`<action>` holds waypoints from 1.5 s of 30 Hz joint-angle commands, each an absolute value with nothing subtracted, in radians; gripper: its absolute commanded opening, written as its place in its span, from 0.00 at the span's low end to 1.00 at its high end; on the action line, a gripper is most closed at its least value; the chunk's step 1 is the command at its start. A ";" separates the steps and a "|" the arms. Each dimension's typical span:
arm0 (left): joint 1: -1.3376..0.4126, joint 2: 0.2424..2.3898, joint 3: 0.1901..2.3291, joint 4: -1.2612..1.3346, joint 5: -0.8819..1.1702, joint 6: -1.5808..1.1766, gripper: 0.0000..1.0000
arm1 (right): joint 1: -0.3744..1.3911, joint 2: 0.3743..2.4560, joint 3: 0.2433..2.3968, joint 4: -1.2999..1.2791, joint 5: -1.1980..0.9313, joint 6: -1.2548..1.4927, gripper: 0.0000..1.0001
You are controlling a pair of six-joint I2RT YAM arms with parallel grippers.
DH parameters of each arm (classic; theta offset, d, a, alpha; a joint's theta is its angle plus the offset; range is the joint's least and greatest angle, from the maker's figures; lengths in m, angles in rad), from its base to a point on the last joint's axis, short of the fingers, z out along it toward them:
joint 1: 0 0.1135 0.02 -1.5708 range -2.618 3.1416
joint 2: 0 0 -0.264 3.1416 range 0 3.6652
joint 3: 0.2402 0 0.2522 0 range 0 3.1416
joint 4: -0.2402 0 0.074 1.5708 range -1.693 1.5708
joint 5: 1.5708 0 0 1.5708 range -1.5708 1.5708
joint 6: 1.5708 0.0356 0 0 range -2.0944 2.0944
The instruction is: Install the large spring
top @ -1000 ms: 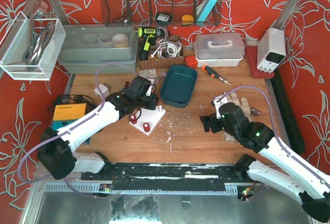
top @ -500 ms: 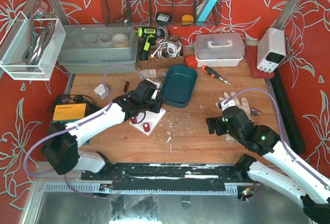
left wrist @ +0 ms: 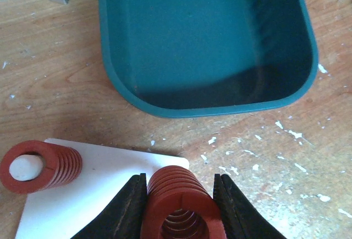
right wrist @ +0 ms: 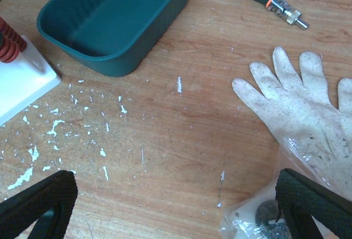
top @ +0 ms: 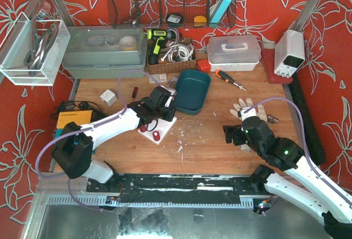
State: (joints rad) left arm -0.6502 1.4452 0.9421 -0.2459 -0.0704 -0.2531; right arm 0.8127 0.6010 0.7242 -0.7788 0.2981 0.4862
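My left gripper is shut on the large red spring and holds it over the far right corner of the white base plate. A smaller red spring sits on a white peg at the plate's left. In the top view the left gripper is over the plate, which carries two red springs; the large spring is hidden under the gripper there. My right gripper is open and empty, well above the bare wood, well right of the plate.
A teal tray stands just beyond the plate. A white glove and a plastic bag of small parts lie by the right gripper. An orange-handled screwdriver, a grey block and a yellow box lie around.
My left arm has swung right along the plate toward the teal tray with the spring in its jaws. My right arm has drifted slightly right and toward the near edge.
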 commanded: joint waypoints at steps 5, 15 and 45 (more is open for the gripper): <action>-0.657 1.501 0.935 -0.205 -0.127 -0.196 0.10 | 0.816 0.608 0.773 -0.803 0.316 0.426 0.99; -0.657 1.540 0.917 -0.166 -0.110 -0.186 0.28 | 0.816 0.632 0.788 -0.795 0.315 0.417 0.99; -0.656 1.240 0.886 -0.105 -0.272 -0.273 1.00 | 0.798 0.827 0.706 -0.389 0.713 0.188 0.99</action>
